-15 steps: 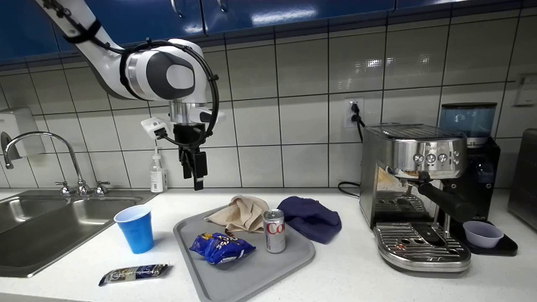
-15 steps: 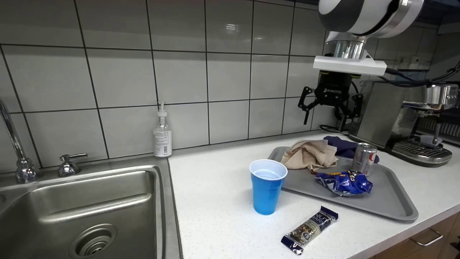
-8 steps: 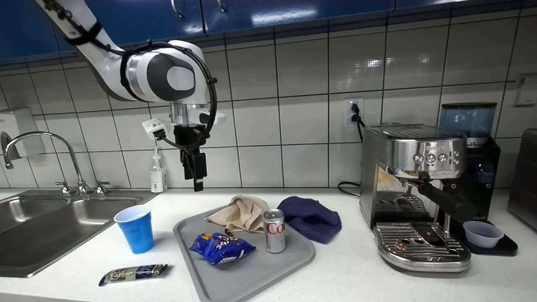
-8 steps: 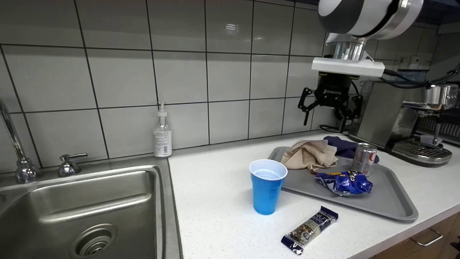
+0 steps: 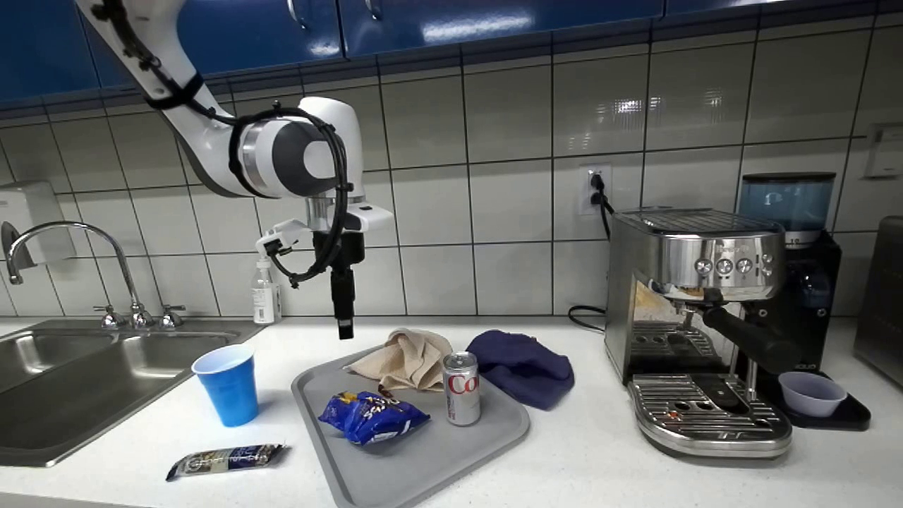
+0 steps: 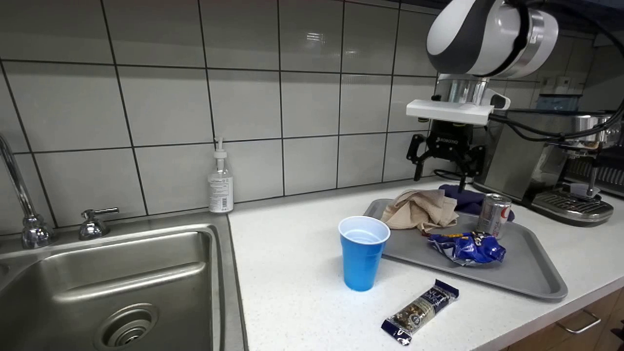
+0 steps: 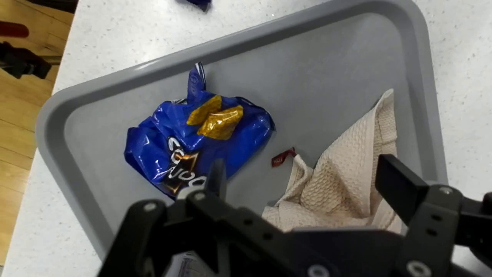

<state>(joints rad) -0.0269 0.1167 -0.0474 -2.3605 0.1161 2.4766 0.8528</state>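
My gripper (image 5: 344, 330) is open and empty, its fingers pointing down above the back part of the grey tray (image 5: 451, 469). Its spread fingers show in an exterior view (image 6: 440, 183). It is nearest to a crumpled beige cloth (image 7: 346, 165) on the tray, which shows between and below the fingers in the wrist view; the gripper does not touch it. A crumpled blue chip bag (image 7: 200, 134) lies on the tray beside the cloth; the left finger partly covers it in the wrist view. A silver soda can (image 5: 462, 395) stands upright on the tray.
A blue cup (image 5: 229, 388) stands left of the tray, with a wrapped nut bar (image 6: 420, 312) in front. A dark blue cloth (image 5: 522, 367) lies at the tray's back right edge. A sink (image 6: 126, 292), soap bottle (image 6: 221, 183) and espresso machine (image 5: 698, 331) stand around.
The arm and gripper have moved down and turned slightly, and the gripper has shifted a little towards the beige cloth. The gripper stays open. The things on the counter have not moved.
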